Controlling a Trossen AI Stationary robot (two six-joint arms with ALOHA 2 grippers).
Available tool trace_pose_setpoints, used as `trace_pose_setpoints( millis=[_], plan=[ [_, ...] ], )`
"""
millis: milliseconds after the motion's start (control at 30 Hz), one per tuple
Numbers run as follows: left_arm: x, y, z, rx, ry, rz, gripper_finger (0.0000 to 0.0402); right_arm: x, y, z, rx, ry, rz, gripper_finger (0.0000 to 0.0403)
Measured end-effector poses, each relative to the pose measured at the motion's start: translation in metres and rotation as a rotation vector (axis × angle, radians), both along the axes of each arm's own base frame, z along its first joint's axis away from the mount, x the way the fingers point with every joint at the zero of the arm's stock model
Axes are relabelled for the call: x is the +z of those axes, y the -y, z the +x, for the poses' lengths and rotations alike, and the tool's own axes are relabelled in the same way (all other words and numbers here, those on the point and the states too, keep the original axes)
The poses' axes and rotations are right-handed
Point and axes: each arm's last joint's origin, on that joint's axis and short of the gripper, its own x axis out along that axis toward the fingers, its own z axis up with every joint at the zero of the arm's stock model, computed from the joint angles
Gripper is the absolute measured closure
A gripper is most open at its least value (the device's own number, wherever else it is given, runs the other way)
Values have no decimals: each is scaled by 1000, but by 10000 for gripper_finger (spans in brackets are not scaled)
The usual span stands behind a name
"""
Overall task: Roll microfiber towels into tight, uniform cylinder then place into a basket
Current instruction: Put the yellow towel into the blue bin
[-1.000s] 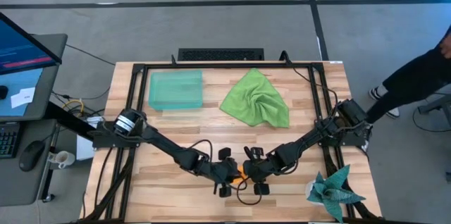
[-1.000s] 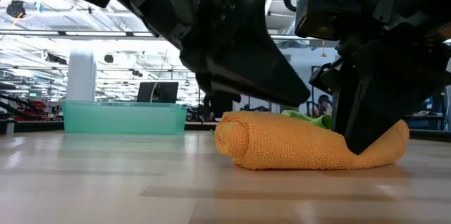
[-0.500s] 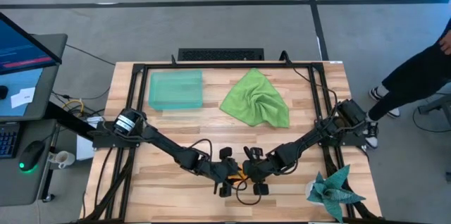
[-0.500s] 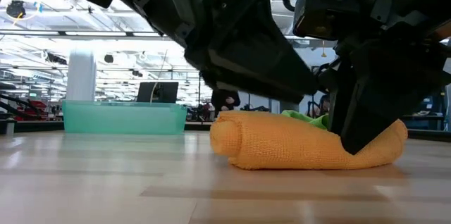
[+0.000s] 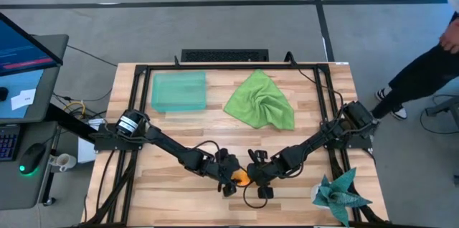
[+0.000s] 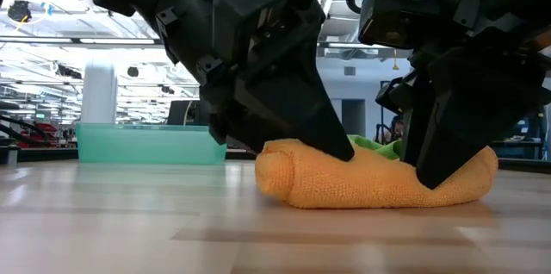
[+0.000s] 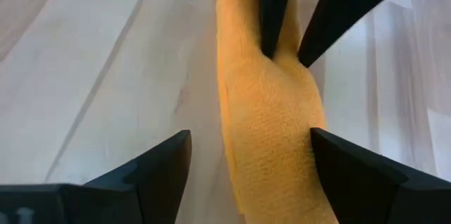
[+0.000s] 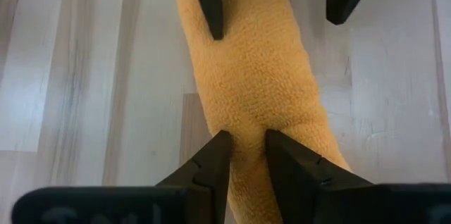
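Pinching the orange roll (image 6: 370, 179) at the bench's (image 5: 179, 192) 6 o'clock edge, your right claw (image 8: 239, 146) holds; left claw (image 7: 250, 157) straddles it apart. Close evenly, then lift level toward the basket (image 5: 178, 91) at 11.

one camera hangs above me and looks straight down: the whole table (image 5: 301, 185), both my arms and a strip of floor around it fit in. another sits at table-top height, close in, looking level across the wood into the room behind. there the orange towel (image 6: 379, 179) fills the middle, and the basket (image 6: 151, 143) shows farther back. the last two ride my wrists, each looking forward past its own fingers, very near the wood. all four views share that rolled orange towel. my left wrist camera sees the right gripper (image 7: 296, 27) at the roll's far end, and my right wrist camera sees the left gripper (image 8: 275, 2) the same way.
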Motion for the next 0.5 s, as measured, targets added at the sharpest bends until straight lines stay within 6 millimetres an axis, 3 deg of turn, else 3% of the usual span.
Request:
trace_pose_setpoints(
  millis=[167,500],
  plan=[
    [-2,2,-3,-7,-33,-15,125,0,0,0,0,2,1,285],
    [-24,5,2,-5,-37,-26,130,1,1,3,-5,16,13,285]
  ],
)
